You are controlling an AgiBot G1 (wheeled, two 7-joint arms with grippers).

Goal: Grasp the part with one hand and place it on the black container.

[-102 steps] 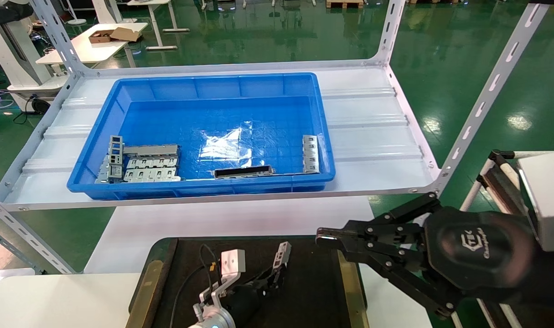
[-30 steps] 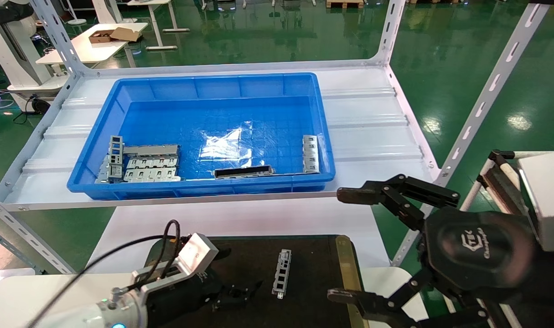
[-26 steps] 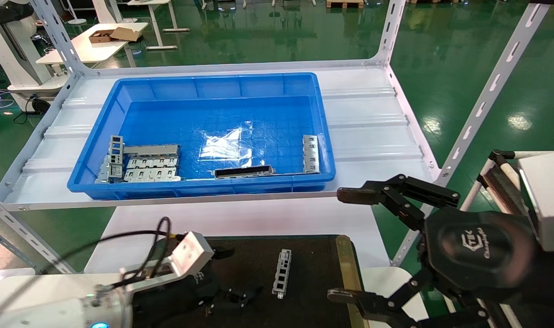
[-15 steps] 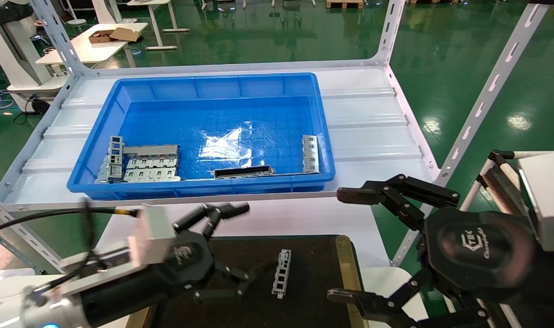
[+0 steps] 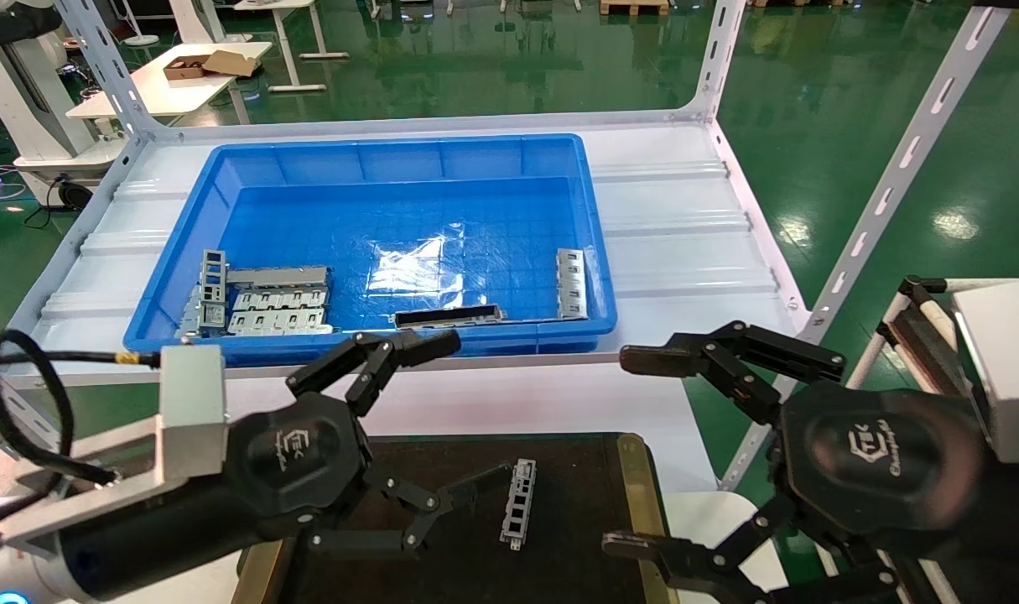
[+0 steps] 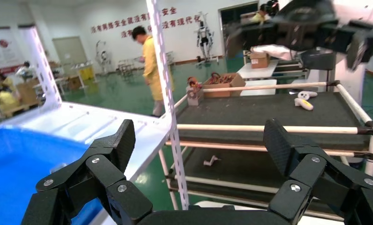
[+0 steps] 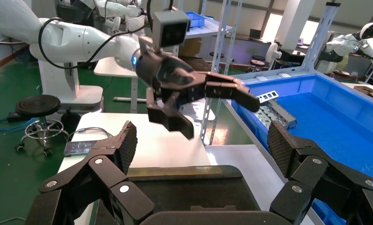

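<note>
Your part point(image 5: 518, 502) lies flat on the black container point(image 5: 576, 512), so this placement looks done. The left gripper point(image 5: 442, 428) hangs above the tray with fingers spread and empty; the right gripper point(image 5: 635, 453) waits beside it, spread too. Next, reach for the blue bin point(image 5: 375, 151), where more metal strips point(image 5: 262, 298) wait; mind its near wall.

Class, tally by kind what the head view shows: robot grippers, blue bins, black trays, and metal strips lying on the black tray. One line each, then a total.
Grippers: 2 (left gripper, right gripper, both open)
Blue bin: 1
Black tray: 1
Metal strip on the tray, the part: 1
Total: 5
</note>
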